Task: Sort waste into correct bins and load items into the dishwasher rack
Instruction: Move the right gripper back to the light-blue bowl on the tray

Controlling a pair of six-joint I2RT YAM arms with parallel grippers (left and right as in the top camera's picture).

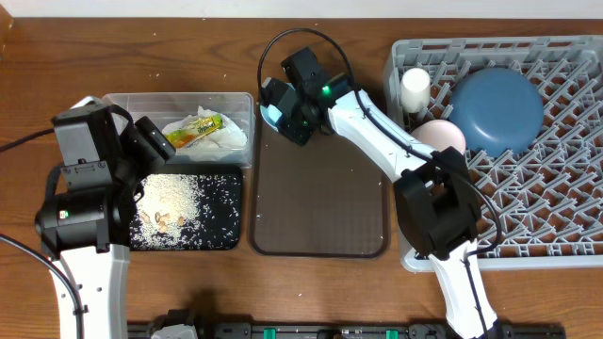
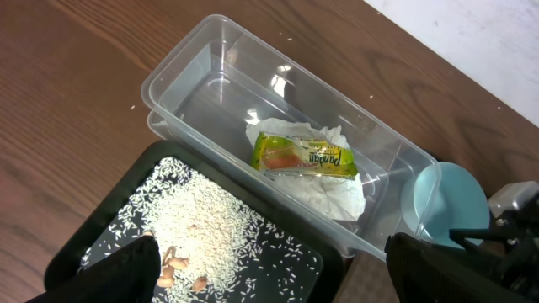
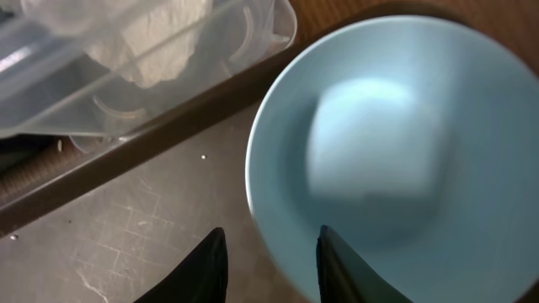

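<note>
- Now the right gripper (image 3: pixel 269 252), fingers part open around the light-blue bowl's (image 3: pixel 396 160) rim, is at the brown tray's (image 1: pixel 320 212) far-left corner.
- Rack (image 1: pixel 528 198) lies rightward (left gripper (image 2: pixel 269 269) spread, idle).

wooden table (image 1: pixel 188 47), large brown serving tray (image 1: pixel 320 212) on it, black cable (image 1: pixel 24 141) at left edge

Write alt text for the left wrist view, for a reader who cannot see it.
A clear plastic tub holds a crumpled white napkin with a yellow-green snack wrapper lying on top. In front of it a black tray carries scattered white rice. At the right edge a light-blue bowl shows beside the tub, on a brown wooden table.
</note>
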